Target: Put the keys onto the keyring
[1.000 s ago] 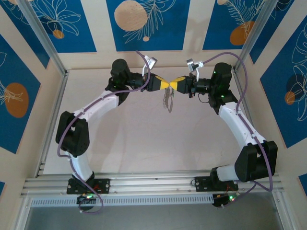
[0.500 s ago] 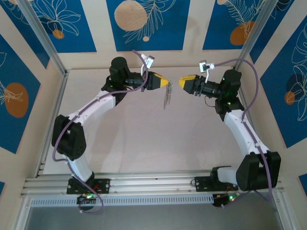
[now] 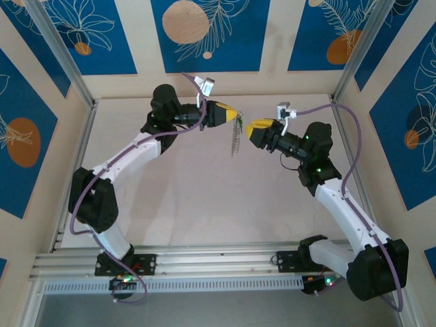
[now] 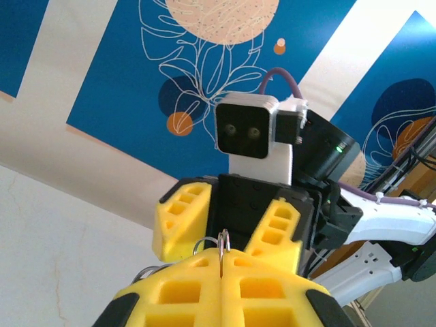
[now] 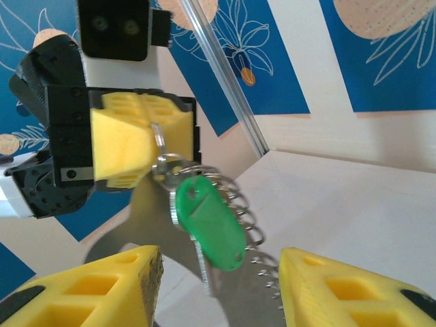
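My left gripper point(image 3: 234, 114) is raised at the back of the table, shut on the thin metal keyring point(image 5: 158, 142). The ring's top pokes out between its yellow fingertips point(image 4: 223, 240). A key with a green head point(image 5: 208, 219) hangs from the ring, with a fringe of small silvery loops point(image 5: 253, 225) beside it. From above, the bunch point(image 3: 236, 136) dangles below the left fingers. My right gripper point(image 3: 253, 127) faces the left one a short way off. It is open point(image 5: 218, 293), the green key hanging beyond the gap and touching neither finger.
Blue and cream patterned walls enclose the table point(image 3: 197, 197) at the back and sides. A metal post point(image 5: 225, 75) stands at the corner. An aluminium rail point(image 3: 218, 262) carrying both arm bases runs along the near edge.
A second ago both grippers' tips met over the bunch. The right gripper has since opened and drawn back to the right. The left gripper still holds the keyring, shifted slightly.
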Action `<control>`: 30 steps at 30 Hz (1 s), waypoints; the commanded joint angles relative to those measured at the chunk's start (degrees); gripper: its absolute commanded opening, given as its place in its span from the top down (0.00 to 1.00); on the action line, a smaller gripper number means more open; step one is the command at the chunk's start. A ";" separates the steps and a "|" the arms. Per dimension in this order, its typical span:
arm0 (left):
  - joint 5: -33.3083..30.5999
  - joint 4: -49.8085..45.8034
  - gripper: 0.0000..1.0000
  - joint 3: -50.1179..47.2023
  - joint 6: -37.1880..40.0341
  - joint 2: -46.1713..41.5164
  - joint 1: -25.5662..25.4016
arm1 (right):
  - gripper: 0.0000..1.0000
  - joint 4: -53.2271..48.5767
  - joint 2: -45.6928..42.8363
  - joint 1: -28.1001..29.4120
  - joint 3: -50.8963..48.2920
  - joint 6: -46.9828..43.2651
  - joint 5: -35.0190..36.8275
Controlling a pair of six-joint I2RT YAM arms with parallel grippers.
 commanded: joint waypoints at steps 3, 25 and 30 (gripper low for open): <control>-0.22 4.04 1.00 0.18 -1.24 -1.61 -0.14 | 0.50 -0.73 -0.39 1.90 1.72 -4.04 4.55; 8.33 13.93 1.00 2.63 -10.44 2.93 -0.66 | 0.52 11.89 15.51 -10.35 14.59 12.94 -37.62; 8.56 14.61 1.00 3.08 -11.02 3.48 -0.77 | 0.53 11.45 16.91 -9.31 15.57 12.49 -38.45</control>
